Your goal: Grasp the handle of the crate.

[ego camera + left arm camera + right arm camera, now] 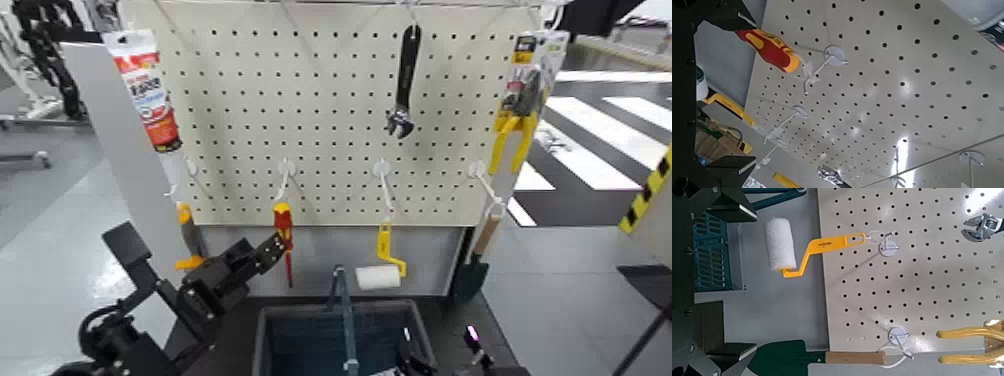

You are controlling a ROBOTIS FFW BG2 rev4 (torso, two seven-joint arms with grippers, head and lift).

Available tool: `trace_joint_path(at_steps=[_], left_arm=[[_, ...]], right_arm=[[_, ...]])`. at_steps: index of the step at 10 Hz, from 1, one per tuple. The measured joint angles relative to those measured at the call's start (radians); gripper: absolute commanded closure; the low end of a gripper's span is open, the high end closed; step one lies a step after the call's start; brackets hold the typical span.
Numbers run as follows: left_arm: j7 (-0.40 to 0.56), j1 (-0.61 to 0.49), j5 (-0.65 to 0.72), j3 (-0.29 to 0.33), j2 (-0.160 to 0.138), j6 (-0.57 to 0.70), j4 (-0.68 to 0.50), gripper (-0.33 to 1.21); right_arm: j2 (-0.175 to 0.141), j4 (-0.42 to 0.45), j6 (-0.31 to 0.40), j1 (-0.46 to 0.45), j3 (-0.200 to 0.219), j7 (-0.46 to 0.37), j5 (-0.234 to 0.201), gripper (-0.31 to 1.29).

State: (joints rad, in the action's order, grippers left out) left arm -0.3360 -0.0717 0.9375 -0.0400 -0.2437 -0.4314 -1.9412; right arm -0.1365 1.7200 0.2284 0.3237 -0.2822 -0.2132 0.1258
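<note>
The dark blue-grey crate (300, 345) with gridded walls stands at the bottom middle of the head view, below the pegboard. Its thin handle (345, 305) rises edge-on over the crate's middle. My right gripper (415, 362) is low at the crate's right side, barely in the head view. In the right wrist view it (707, 278) is open, its dark fingers (720, 205) spread either side of the crate's mesh wall (711, 254). My left gripper (272, 245) is raised left of the crate near a red screwdriver; in the left wrist view it (725, 90) is open and empty.
The pegboard (320, 110) behind the crate holds a black wrench (404, 85), yellow pliers (520, 110), a sealant tube (148, 95), the red screwdriver (283, 230) and a yellow-handled paint roller (378, 272). A wooden-handled trowel (478, 255) hangs at the right.
</note>
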Motion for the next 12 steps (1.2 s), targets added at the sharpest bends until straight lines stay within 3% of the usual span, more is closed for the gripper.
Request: trace_joint_path(at_steps=[8,12], left_arm=[[-0.014,0.044,0.253,-0.053,-0.007,-0.149,0.169,0.11],[-0.031,0.133,0.346,-0.114,-0.025,-0.285,0.304,0.12]], right_arm=[[0.000,0.004,-0.003,0.002,0.000,0.000,0.000,0.15],[0.002,0.003,0.005,0.002,0.000,0.000,0.001,0.15]])
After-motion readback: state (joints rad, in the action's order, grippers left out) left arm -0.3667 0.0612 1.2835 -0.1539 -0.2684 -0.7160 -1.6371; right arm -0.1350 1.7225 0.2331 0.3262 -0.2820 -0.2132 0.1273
